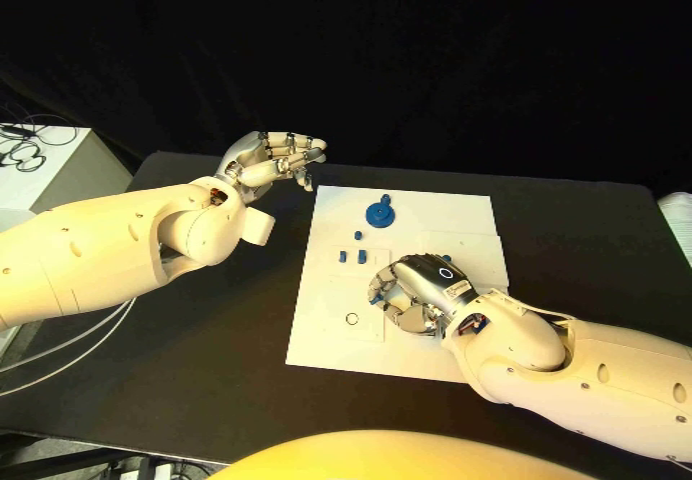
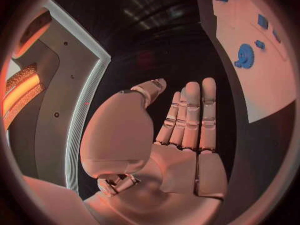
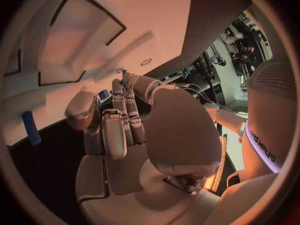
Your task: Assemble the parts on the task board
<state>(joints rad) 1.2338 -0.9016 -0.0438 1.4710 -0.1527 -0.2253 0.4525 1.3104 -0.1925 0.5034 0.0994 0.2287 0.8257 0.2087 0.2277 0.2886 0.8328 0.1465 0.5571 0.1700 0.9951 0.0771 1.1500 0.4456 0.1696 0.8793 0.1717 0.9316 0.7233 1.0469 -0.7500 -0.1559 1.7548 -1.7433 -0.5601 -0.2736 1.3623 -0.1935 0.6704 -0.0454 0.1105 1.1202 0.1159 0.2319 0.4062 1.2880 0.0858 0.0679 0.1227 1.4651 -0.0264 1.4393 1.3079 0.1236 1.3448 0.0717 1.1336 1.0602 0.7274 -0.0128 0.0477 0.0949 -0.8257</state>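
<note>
On the white board [image 1: 462,225]: blue gear [image 1: 381,214].
Right hand [image 1: 418,290]: curled above the board; holding anything or not, cannot tell.
Left hand [image 1: 271,157]: beside the board, empty, fingers partly curled.

The work surface is a black table [image 1: 216,330] with a matte top; its far edge runs across the upper part of the head view; behind that edge hangs a dark backdrop [image 1: 433,70], black and without visible detail. At the table's left stands a white cabinet [image 1: 65,165]; a bundle of dark cables [image 1: 26,140] lies on its top. Pale cables [image 1: 65,345] run across the table's left portion toward the near edge. At the right edge of the head view, a white object [image 1: 679,225] shows partly; its identity cannot be determined.
</note>
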